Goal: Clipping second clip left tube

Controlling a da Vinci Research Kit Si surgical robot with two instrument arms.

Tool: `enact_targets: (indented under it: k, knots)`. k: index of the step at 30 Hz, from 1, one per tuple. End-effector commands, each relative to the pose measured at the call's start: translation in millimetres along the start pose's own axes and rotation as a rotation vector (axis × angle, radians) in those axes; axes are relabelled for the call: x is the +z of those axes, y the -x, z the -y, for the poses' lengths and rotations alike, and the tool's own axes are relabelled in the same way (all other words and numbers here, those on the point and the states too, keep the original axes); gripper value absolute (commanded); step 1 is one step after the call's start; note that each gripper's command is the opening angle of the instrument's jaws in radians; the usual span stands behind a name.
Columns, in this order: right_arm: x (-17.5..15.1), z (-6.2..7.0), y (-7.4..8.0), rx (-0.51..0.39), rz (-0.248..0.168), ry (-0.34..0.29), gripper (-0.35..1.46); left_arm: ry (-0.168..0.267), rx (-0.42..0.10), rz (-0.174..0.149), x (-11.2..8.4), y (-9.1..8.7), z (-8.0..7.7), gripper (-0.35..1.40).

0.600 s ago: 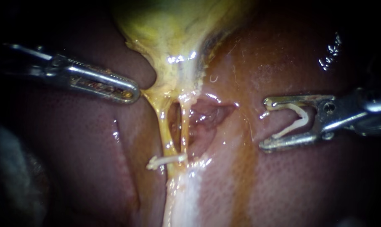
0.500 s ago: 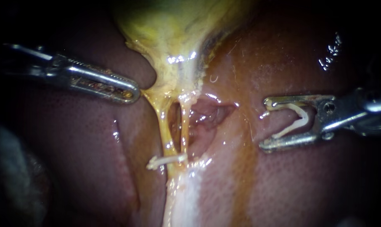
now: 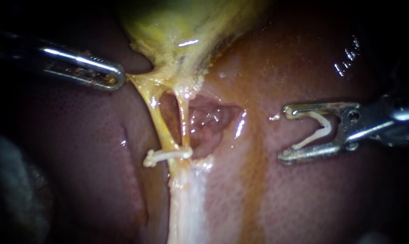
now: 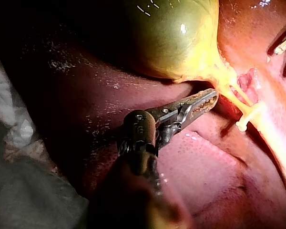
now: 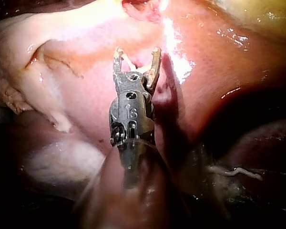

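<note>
Gallbladder tugged leftward, right instrument's clip well clear

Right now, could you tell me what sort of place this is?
Likely a surgical bench: exposed liver and gallbladder, a clipped tube, my left instrument, my right instrument carrying a clip.

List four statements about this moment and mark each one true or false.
1. The right instrument carries a loaded clip, spread open. True.
2. The loaded clip is around the left tube. False: it is apart from that tube, over the liver.
3. A placed clip sits across the left tube's lower end. True.
4. The left instrument is clear of all tissue. False: it grips the gallbladder at its neck.
</note>
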Motion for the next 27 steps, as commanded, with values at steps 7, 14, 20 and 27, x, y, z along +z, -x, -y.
enact_targets:
  k: [7,14,20,27]
  knots:
    - [2.4,0.9,-2.4,0.010,-0.027,-0.073,0.50,-0.005,0.000,-0.003,0.5,0.1,-0.2,-0.35]
    - [6.4,2.3,-5.5,0.051,-0.047,-0.149,0.49,-0.011,-0.002,-0.006,0.9,0.1,-0.6,-0.35]
    - [9.0,2.4,-7.6,0.109,-0.106,-0.234,0.48,-0.010,-0.002,-0.005,1.1,0.1,-0.7,-0.35]
    - [11.8,1.9,-8.7,0.163,-0.129,-0.273,0.46,-0.008,-0.002,-0.004,1.2,0.1,-0.8,-0.35]
